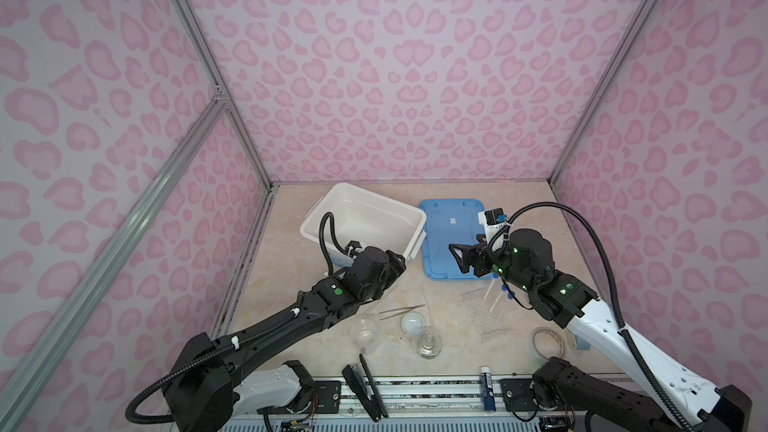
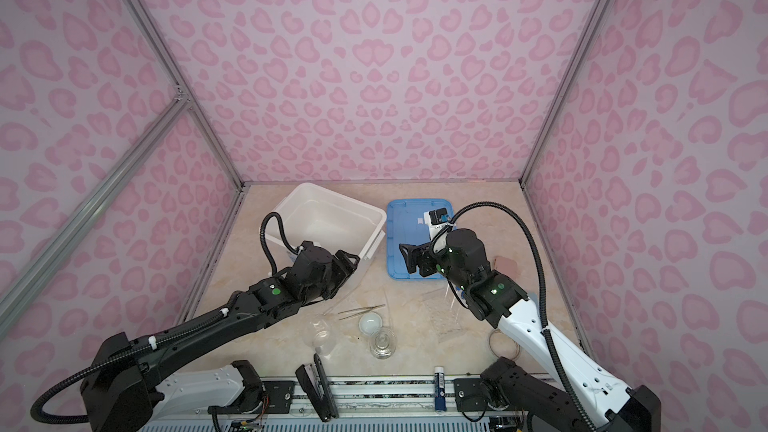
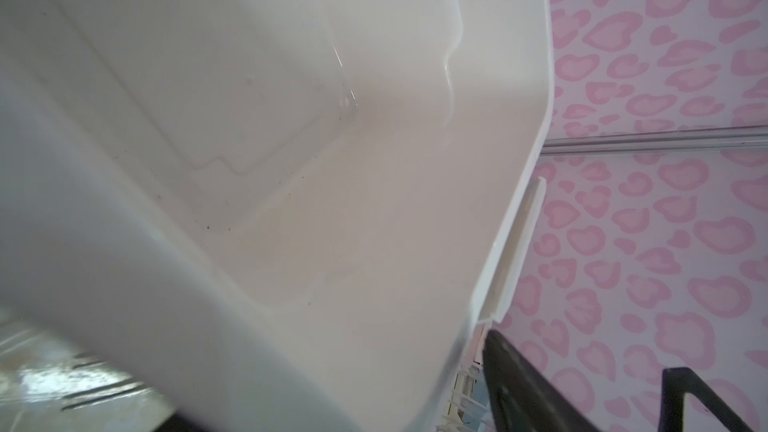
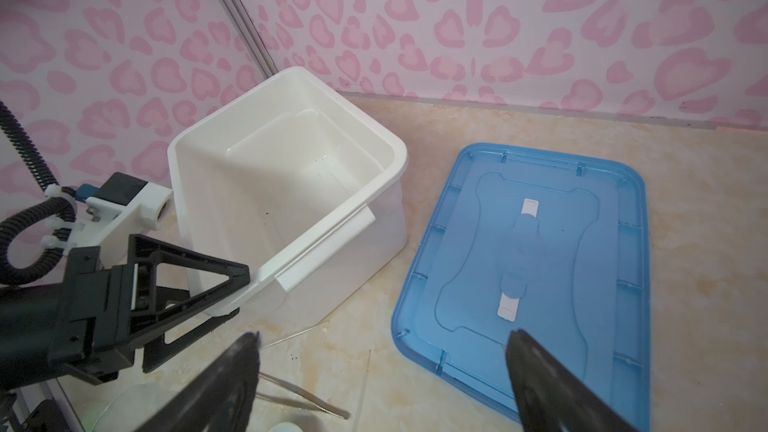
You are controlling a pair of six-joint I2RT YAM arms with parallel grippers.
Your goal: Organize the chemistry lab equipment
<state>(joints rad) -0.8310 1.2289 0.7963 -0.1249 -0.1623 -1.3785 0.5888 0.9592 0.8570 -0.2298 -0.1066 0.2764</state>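
Observation:
My left gripper (image 4: pixel 239 292) is open, its jaws astride the near corner rim of the white bin (image 1: pixel 382 198) (image 4: pixel 291 201) (image 3: pixel 291 160). My right gripper (image 4: pixel 382 338) (image 1: pixel 457 257) hangs open and empty over the blue lid. In front lie metal tweezers (image 1: pixel 401 310) (image 4: pixel 299 403), a white domed piece (image 1: pixel 412 321), a clear flask (image 1: pixel 365 330) and a glass jar (image 1: pixel 429 342). Blue-capped tubes (image 1: pixel 505 290) show partly beside the right arm. A thin dropper (image 4: pixel 291 332) lies near the bin. A clear rectangular outline shows on the bin's floor.
A blue lid (image 1: pixel 451 238) (image 4: pixel 540 243) lies flat to the right of the bin. A black stapler (image 1: pixel 365 388) and a blue-and-white stick (image 1: pixel 487 388) rest at the front rail. A clear tape roll (image 1: pixel 548 342) sits by the right arm. Walls close in on three sides.

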